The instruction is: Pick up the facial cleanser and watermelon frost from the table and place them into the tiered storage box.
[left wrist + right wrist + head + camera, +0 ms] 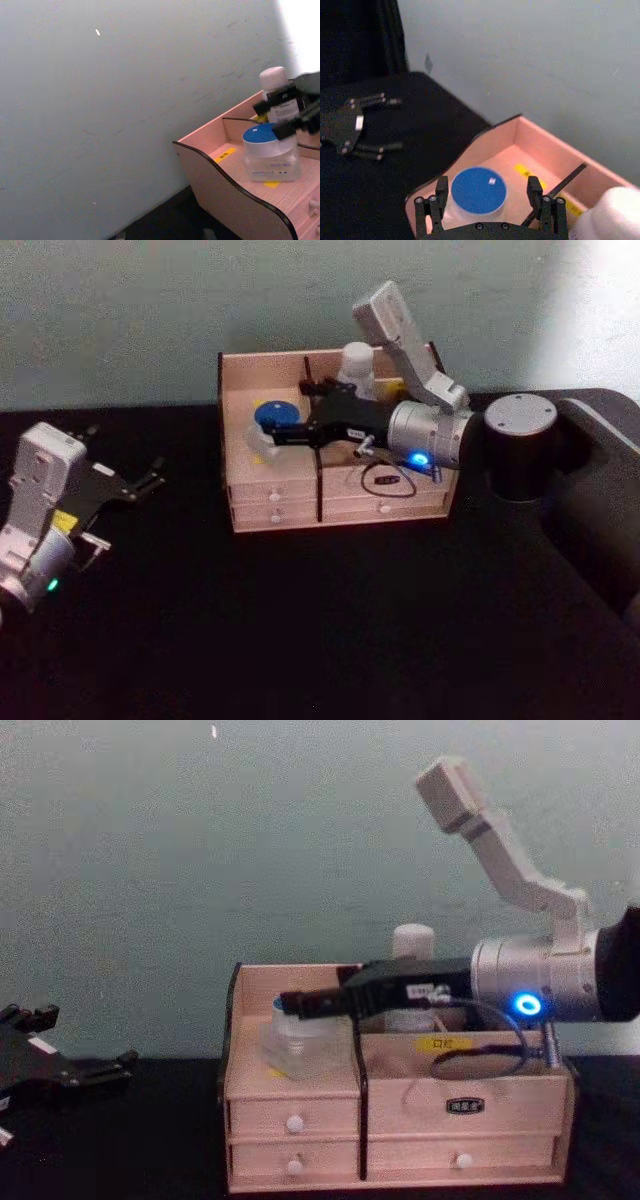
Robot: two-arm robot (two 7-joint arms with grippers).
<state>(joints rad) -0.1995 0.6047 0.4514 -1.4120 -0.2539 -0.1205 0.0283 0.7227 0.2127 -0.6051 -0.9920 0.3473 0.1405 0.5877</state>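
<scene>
A plain pale grey-green wall [150, 310] runs across the far side, scuffed with faint marks and a few small specks. A patch of bright light [600, 300] washes it out toward the far right. In front of it lies a black table [300, 640], dark and matte.

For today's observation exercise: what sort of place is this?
Probably a robot test bench, not a home: a black table against a bare wall, one tiered storage box, and the right end effector over it.

Blue-lidded watermelon frost [274, 418] and white facial cleanser [357, 368] stand upright inside the tiered storage box [290, 502].
</scene>
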